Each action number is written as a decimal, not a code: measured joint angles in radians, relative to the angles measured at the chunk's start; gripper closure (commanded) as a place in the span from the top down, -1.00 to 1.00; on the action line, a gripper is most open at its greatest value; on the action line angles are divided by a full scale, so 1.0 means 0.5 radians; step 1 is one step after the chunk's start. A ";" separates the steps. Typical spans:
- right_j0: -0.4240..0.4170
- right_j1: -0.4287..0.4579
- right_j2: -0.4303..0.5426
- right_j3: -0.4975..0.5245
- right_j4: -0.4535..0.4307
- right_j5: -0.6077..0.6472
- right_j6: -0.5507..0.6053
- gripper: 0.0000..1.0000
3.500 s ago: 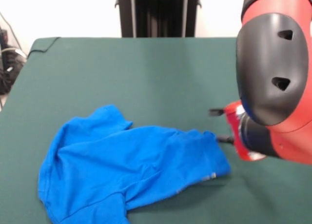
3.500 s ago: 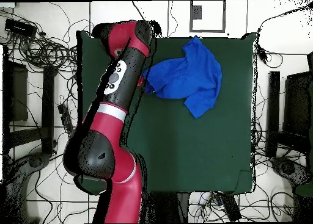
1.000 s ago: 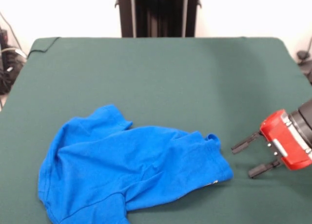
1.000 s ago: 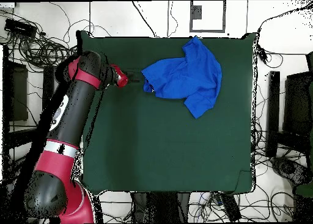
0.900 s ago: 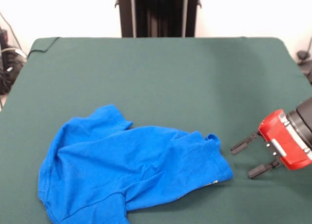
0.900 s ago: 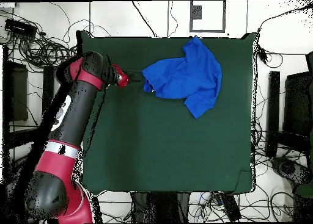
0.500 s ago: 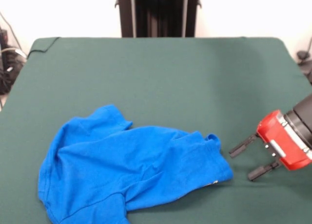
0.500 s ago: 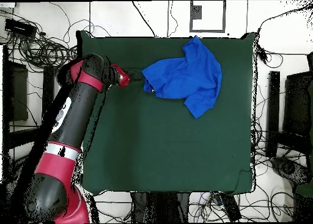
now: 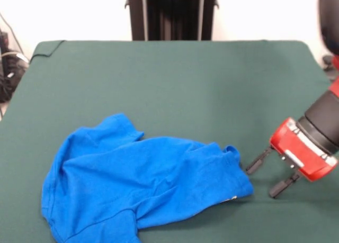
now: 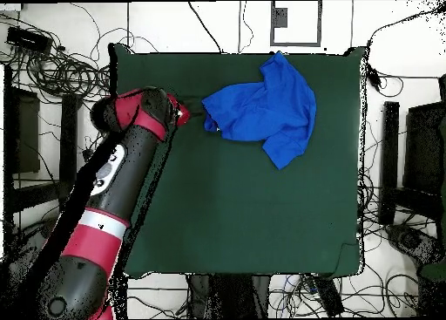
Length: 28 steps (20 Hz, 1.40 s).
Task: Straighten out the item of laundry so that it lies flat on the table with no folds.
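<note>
- The red and black arm's gripper (image 9: 263, 176) is creeping in toward the cloth: over the last second its two dark fingers (image 9: 256, 163) have been closing the gap, and the upper one is now arriving right at the raised fold on the shirt's right end, where a moment earlier a clear strip of felt lay between them.
- The bright blue short-sleeved T-shirt (image 9: 137, 182) is not moving at all through this; its outline is staying the same, so the arm is only approaching and no pull is yet under way.
- Judged from this, a fresh grasp on that right-hand end is being set up, probably to draw the fabric out toward the table's right edge in the front view.
- The shirt is lying rumpled near the front edge of the dark green felt-covered table (image 9: 175, 79), left of centre in the front view, with one sleeve bunching up at its upper left and folds running across its middle, so the flattening is far from finished.
- The gripper is hanging spread, its fingers standing well apart and holding nothing.
- Whether the upper fingertip is actually touching the fabric or sitting just beside it cannot be told from either view.
</note>
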<state>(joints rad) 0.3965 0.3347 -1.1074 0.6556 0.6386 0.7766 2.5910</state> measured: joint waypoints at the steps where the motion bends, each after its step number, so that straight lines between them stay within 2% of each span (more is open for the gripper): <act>1: -0.005 -0.028 0.061 0.023 -0.011 -0.026 0.000 1.00; 3: -0.042 -0.150 0.327 0.111 -0.069 -0.118 0.000 1.00; 5: -0.074 -0.222 0.481 0.154 -0.114 -0.152 0.000 1.00; 11: -0.167 -0.360 0.790 0.183 -0.289 -0.156 0.000 1.00; 28: -0.277 -0.562 1.230 0.218 -0.821 -0.161 0.000 1.00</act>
<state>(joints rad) 0.2578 0.0536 -0.4926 0.7647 0.2279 0.6961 2.5908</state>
